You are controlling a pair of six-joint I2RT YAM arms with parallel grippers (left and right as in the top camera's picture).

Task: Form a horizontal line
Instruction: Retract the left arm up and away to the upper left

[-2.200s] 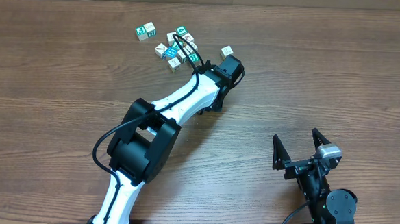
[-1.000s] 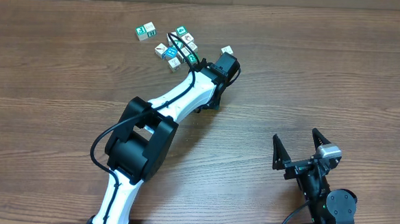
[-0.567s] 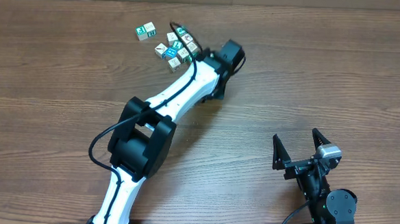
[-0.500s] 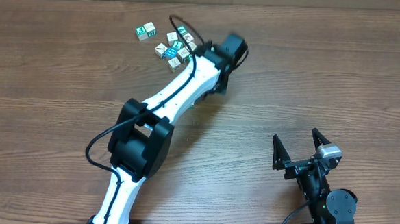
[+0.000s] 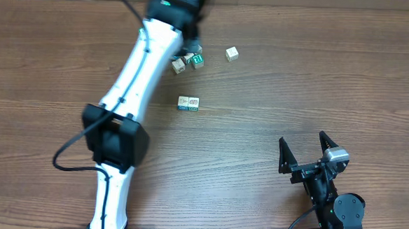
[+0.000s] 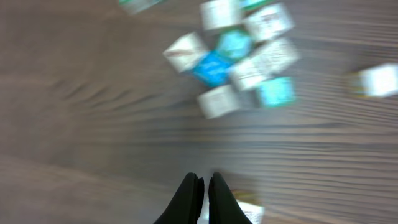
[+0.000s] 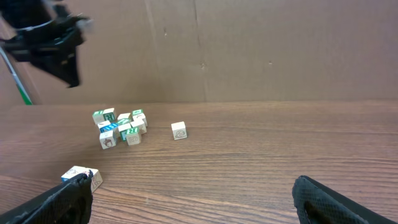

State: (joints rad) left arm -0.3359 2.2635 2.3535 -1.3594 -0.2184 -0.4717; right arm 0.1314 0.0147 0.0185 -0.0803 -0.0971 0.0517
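Two cream-and-teal cubes sit side by side as a short horizontal line [image 5: 188, 103] in the middle of the table; the right wrist view catches it at the lower left [image 7: 83, 177]. Beyond it lies the irregular bunch of cubes [image 5: 188, 60] [image 6: 237, 57] [image 7: 121, 127], partly covered from above by the left arm. A single cube [image 5: 231, 54] [image 7: 179, 130] lies to the right of the bunch. My left gripper [image 5: 193, 38] [image 6: 202, 185] hangs raised over the near side of the bunch, shut and empty. My right gripper [image 5: 306, 152] [image 7: 193, 205] stands open and empty near the front right.
The white left arm [image 5: 133, 76] stretches from the front edge up to the far side of the wooden table [image 5: 318, 78]. A brown cardboard wall [image 7: 261, 50] stands behind the table's far edge.
The left arm has lifted and swung left and away, from beside the single cube to above the bunch. The two-cube row it covered now shows. The right arm has not moved.
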